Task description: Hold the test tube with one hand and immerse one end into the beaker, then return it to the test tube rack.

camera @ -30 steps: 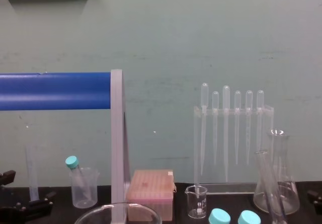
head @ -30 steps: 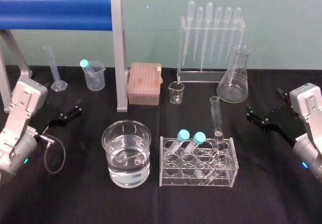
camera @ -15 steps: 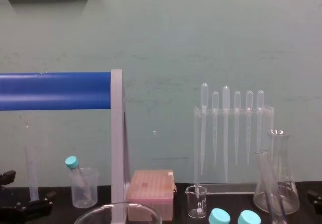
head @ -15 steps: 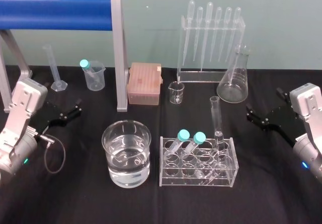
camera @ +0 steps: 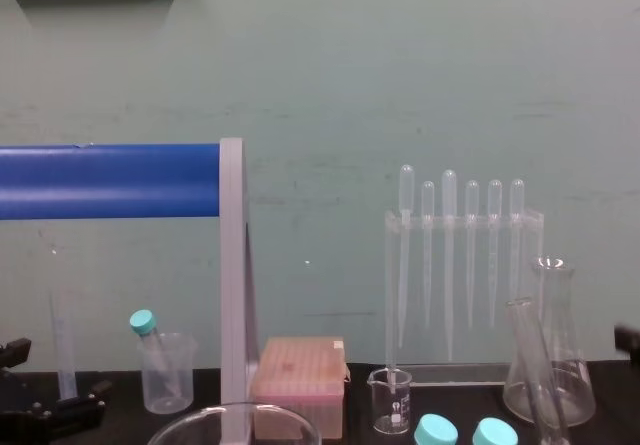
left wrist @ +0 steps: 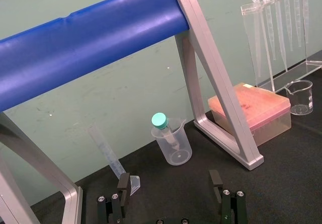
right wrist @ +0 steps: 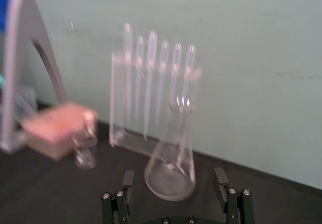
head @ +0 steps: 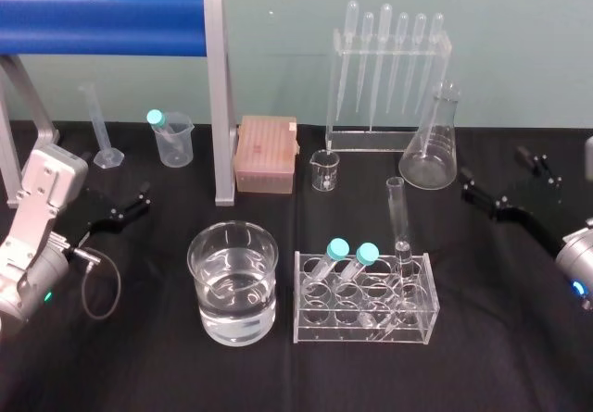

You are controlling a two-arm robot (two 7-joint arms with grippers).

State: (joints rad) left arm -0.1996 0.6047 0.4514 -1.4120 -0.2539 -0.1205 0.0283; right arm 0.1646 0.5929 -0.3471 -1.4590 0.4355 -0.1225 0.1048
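glass test tube (head: 397, 210) in rack (head: 363, 334), 3 o'clock of half-full beaker (head: 233, 287); i see left end effector (left wrist: 169, 182), right end effector (right wrist: 174, 177) spread.

A blue horizontal bar (camera: 110, 180) is seen on the left, joined to a grey upright post (camera: 232, 285). Six plastic pipettes (camera: 449, 255) are hung in a clear stand (camera: 535, 265) on the right. The test tube (camera: 530, 365) is seen tilted in front of a conical flask (camera: 572, 375). A small graduated beaker (camera: 392, 401) and a pink tip box (camera: 298, 380) are set between post and flask. The large beaker (camera: 235, 423) is cut off at the bottom edge. The left gripper (camera: 68, 367) is seen lower left, the right gripper (camera: 628, 340) at the right edge.
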